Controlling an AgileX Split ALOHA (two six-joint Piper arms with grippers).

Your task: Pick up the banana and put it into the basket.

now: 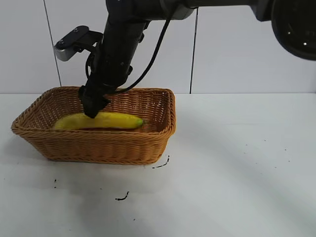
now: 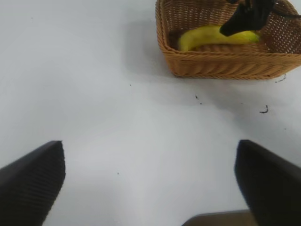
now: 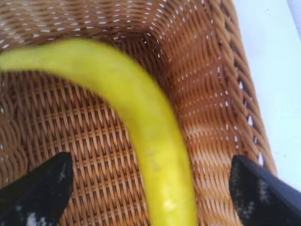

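Done: your banana (image 1: 98, 121) lies inside the basket (image 1: 98, 145).
Right gripper (image 3: 150, 188): fingers wide apart, holding nothing.
Left: only withdrawal.

Readable text: none in any view.
Basket (image 1: 98, 143): plain weave, no label or tag.
Banana (image 1: 106, 121): no sticker or brand mark.
Counter (image 1: 237, 173): a few small dark marks, none forming letters or numbers.
Wall behind: blank panels, no signs.
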